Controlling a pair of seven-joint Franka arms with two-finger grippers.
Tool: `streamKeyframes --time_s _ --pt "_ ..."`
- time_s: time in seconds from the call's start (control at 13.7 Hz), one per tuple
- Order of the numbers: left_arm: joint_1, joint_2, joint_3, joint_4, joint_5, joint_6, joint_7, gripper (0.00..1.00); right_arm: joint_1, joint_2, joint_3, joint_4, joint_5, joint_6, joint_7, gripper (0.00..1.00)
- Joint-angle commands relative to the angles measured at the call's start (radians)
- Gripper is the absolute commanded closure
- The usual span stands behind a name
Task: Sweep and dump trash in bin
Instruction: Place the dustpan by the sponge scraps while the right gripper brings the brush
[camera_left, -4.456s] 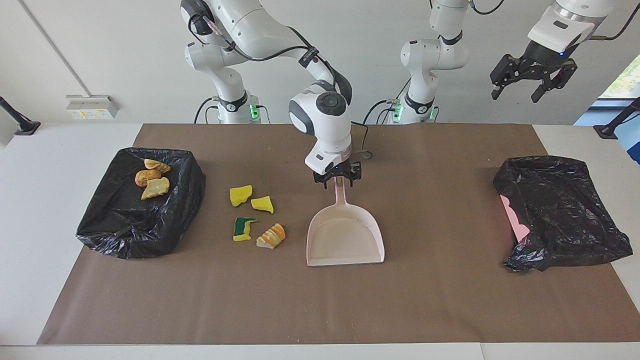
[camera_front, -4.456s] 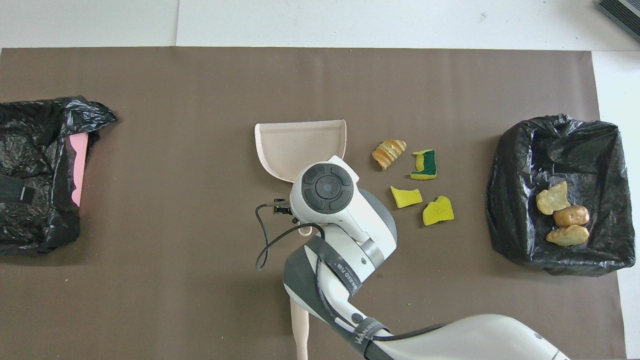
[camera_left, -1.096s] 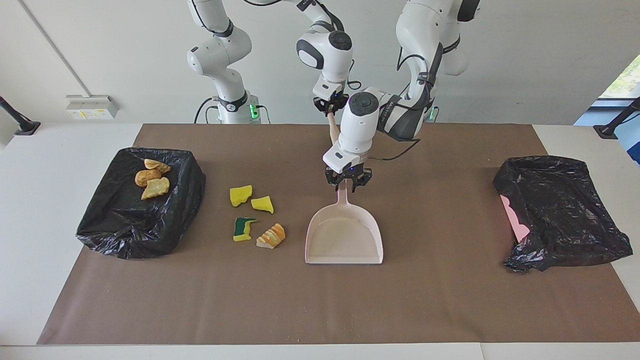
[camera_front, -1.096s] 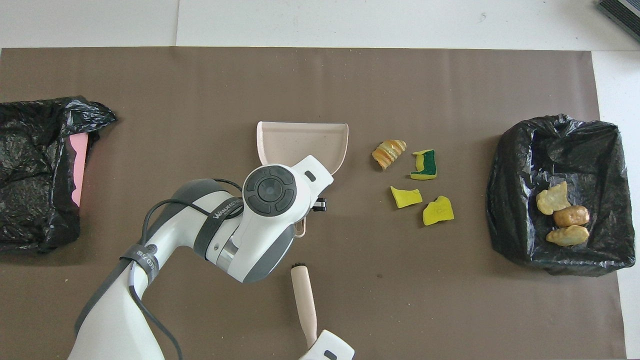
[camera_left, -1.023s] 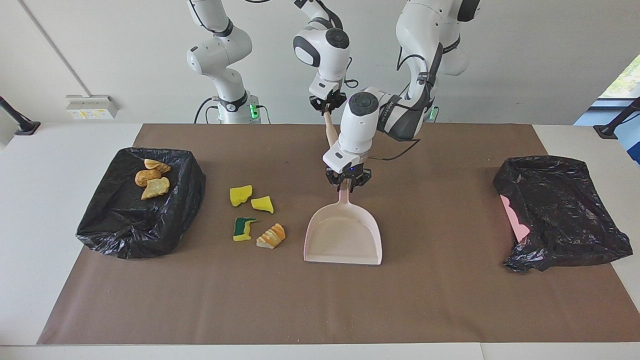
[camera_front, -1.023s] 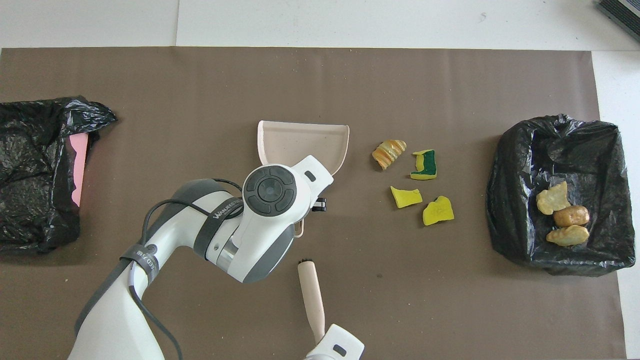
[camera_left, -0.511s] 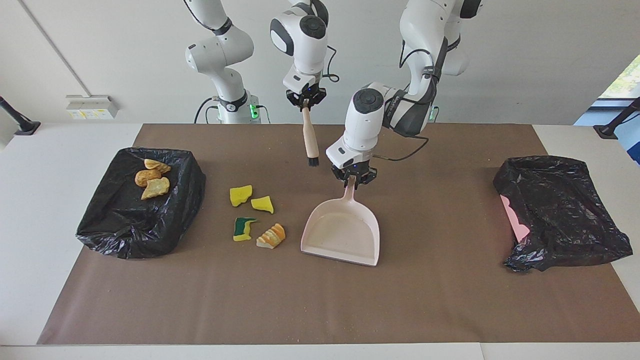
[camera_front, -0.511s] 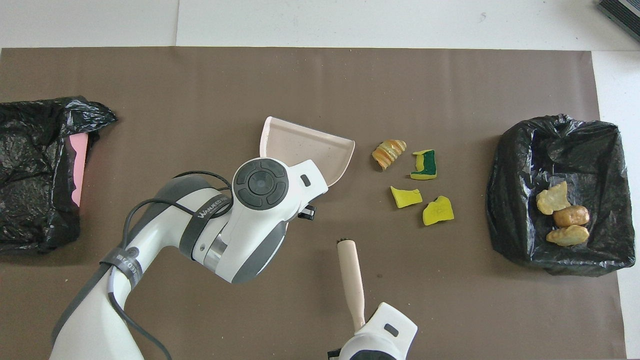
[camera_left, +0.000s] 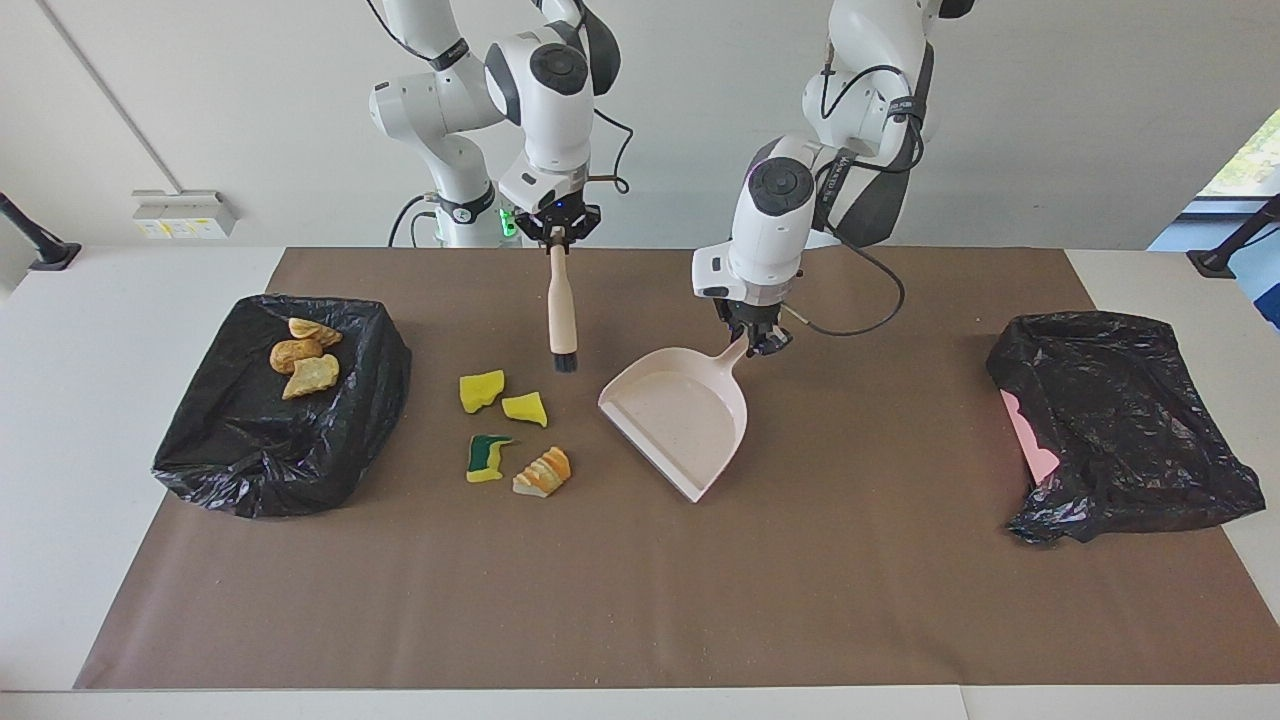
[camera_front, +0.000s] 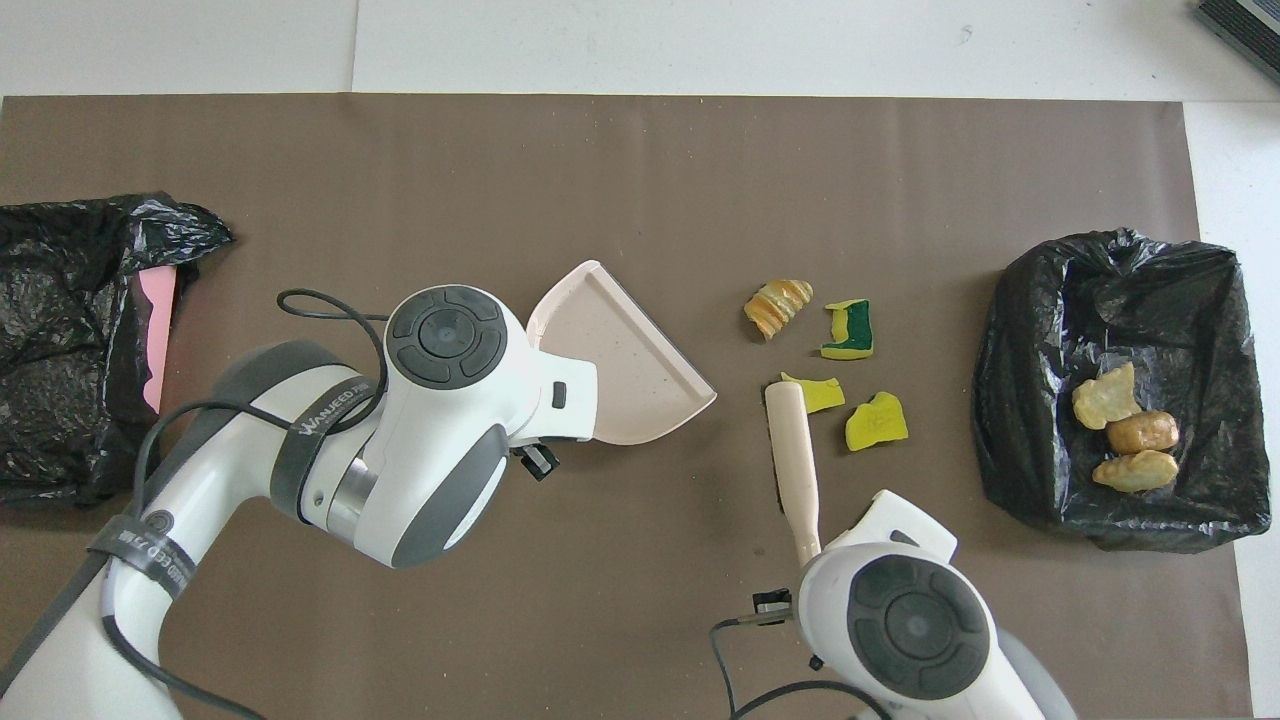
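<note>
Two yellow sponge scraps (camera_left: 481, 389) (camera_left: 525, 408), a green-backed one (camera_left: 487, 456) and a striped pastry piece (camera_left: 543, 471) lie loose on the brown mat. Three bread chunks (camera_left: 305, 357) sit in the black-lined bin (camera_left: 280, 470) at the right arm's end. My right gripper (camera_left: 558, 232) is shut on the handle of a wooden brush (camera_left: 563, 310). The brush is held out nearly level, well above the mat by the yellow scraps (camera_front: 876, 421). My left gripper (camera_left: 752, 338) is shut on the handle of the pale pink dustpan (camera_left: 680, 415). The pan is tilted, its mouth turned toward the scraps.
A second crumpled black bag (camera_left: 1120, 420) with a pink edge showing lies at the left arm's end of the table. The brown mat (camera_left: 640, 600) covers most of the white table. The left arm's cable hangs beside the dustpan handle.
The left gripper closed on the dustpan handle and swung the pan's mouth toward the scraps. The right gripper carried the brush toward the right arm's end, to the yellow scraps.
</note>
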Motion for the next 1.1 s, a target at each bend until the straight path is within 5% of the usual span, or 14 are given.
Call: streamKeyframes --time_s 0.0,0.58,1.02 --pt "-0.014 -0.006 -0.003 -0.040 0.020 0.075 0.025 1.00 -0.092 0.059 0.011 0.058 -0.039 -0.021 -0.069 1.00" --pt "-0.037 -0.005 -0.005 -0.091 0.039 0.113 0.169 1.00 -0.264 0.387 0.014 0.320 -0.350 -0.029 -0.212 1.00" --pt "-0.049 -0.012 -0.005 -0.111 0.039 0.119 0.171 1.00 -0.315 0.467 0.018 0.347 -0.421 0.034 -0.272 1.00"
